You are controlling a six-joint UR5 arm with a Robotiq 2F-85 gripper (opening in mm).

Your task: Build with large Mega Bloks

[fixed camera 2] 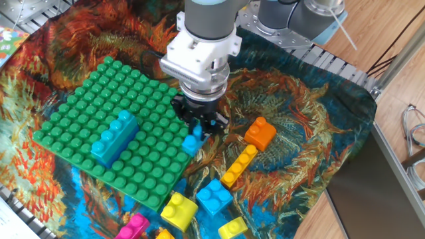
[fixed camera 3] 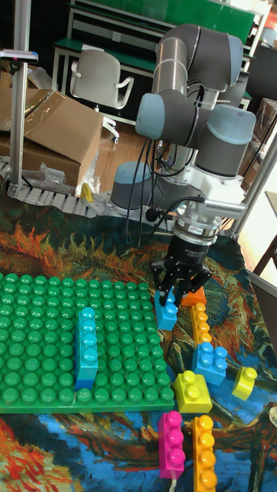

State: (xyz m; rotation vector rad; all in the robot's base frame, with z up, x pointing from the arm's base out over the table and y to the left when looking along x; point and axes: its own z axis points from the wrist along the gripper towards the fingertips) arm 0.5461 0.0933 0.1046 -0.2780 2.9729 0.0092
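My gripper point(fixed camera 2: 196, 131) point(fixed camera 3: 174, 296) is shut on a small blue Mega Blok point(fixed camera 2: 193, 142) point(fixed camera 3: 166, 312), held at the right edge of the green studded plate point(fixed camera 2: 80, 119) point(fixed camera 3: 46, 315). A long light blue brick point(fixed camera 2: 114, 138) point(fixed camera 3: 86, 346) is pressed onto a darker blue brick on the plate. Loose on the cloth to the right lie an orange brick point(fixed camera 2: 260, 133) point(fixed camera 3: 194, 296), a long yellow-orange brick point(fixed camera 2: 239, 165) point(fixed camera 3: 201, 323), a blue square brick point(fixed camera 2: 214, 196) point(fixed camera 3: 210, 363), two yellow bricks point(fixed camera 2: 178, 210) point(fixed camera 2: 232, 228), and a pink brick point(fixed camera 2: 133, 227) point(fixed camera 3: 171, 443).
A patterned cloth point(fixed camera 2: 312, 133) covers the table. Metal rollers point(fixed camera 2: 332, 60) run along the back edge. A wooden surface point(fixed camera 2: 398, 40) and cables point(fixed camera 2: 415, 133) lie to the right. In the tall fixed view a cardboard box point(fixed camera 3: 54, 131) and a chair point(fixed camera 3: 96, 81) stand behind.
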